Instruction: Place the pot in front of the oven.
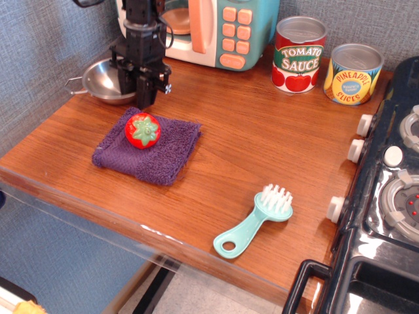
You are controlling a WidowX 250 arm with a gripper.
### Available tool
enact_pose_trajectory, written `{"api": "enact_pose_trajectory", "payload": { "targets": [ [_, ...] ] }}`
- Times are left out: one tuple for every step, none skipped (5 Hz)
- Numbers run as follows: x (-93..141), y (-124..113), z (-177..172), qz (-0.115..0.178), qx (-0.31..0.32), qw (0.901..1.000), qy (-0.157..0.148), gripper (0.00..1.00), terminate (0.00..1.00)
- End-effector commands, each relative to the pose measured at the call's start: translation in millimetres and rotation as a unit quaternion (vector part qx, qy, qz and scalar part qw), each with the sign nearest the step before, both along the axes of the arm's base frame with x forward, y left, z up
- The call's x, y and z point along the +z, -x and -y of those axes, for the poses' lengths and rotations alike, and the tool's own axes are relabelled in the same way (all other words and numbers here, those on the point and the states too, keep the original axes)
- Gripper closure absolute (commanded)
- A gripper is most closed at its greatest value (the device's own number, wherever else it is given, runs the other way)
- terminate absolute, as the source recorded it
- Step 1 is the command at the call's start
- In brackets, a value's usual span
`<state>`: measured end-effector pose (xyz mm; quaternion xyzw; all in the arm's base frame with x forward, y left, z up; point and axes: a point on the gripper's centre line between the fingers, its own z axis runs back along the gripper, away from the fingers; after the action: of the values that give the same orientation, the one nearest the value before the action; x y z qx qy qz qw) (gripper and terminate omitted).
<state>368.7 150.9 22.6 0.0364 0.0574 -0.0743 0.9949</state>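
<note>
Pot [103,80]: sits near the far left corner of the counter [249,137], close to its left edge and just in front of the oven's left end; the open side faces up and slightly toward the camera.
Pot axis: one wire loop handle sticks out toward the left edge; the other is hidden behind the pincer, so the handle line seems to run left to right along the far edge.
Pincer [143,98]: black, pointing down, at the pot's right rim; its fingers look pressed on that rim, pinching the pot.
Oven [219,29]: teal and cream, at the far edge, salmon handle and buttons facing forward.
Cloth [157,156]: purple, folded, toward the left front part of the counter, just in front of the pincer.
Tomato [143,130]: red toy with green top, lying on the cloth.
Brush [255,220]: teal, near the front edge, bristles pointing to the far right.
Cans: tomato sauce can [299,54] and pineapple can [353,73] at the far right corner.
Stove [386,196]: black, white knobs, along the right edge.
Surface: brown wood grain, glossy front edge.
Room: grey-blue textured wall behind and left.
</note>
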Motion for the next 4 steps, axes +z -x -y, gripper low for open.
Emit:
{"api": "enact_pose_trajectory", "payload": {
  "targets": [
    [113, 33, 17, 0.140, -0.003, 0.9900, -0.019, 0.00, 0.00],
    [117, 47, 26, 0.133, -0.013, 0.9910, 0.001, 0.00, 0.00],
    [109, 53, 32, 0.111, 0.004, 0.9938, 0.003, 0.00, 0.00],
    [109, 53, 32, 0.111, 0.004, 0.9938, 0.003, 0.00, 0.00]
  ]
}}
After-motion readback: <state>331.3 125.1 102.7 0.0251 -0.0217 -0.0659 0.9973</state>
